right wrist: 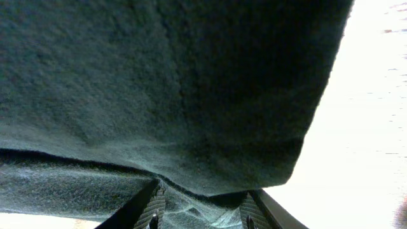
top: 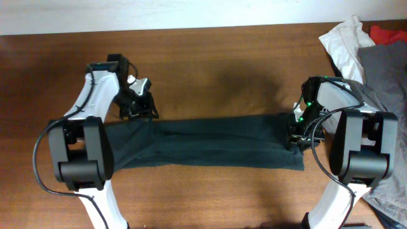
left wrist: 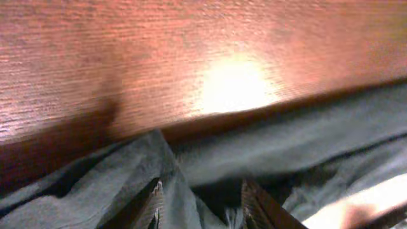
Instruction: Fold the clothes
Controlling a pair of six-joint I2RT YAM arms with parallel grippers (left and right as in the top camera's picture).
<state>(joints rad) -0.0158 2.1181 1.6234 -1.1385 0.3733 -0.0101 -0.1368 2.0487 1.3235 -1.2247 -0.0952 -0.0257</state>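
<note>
Black T-shirt (top: 216, 143) lies mid-frame on the surface (top: 222, 70), already a long narrow band, cross-folds still to do. The right fingers (top: 297, 127) stand part open at its right end; the left fingers (top: 141, 105) at the back edge, well in from the left end, grip unclear.

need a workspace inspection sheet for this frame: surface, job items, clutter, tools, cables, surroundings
Surface: wooden table, with lamp glare on it in the left wrist view.
Job's things: dark T-shirt, folded into a long strip lying between the two arms; no lettering showing.
Clutter: white garment, grey garment and red cloth, heaped at the right edge behind the right arm.
Tools: left tool at the strip's back edge, well in from the left end, right tool at its right end. Each has cloth between its fingers; grip unclear.
Cables: black cable loops beside the left arm; thin cable hangs by the right arm.
Surroundings: pale wall beyond the far edge; nothing else seen.
</note>
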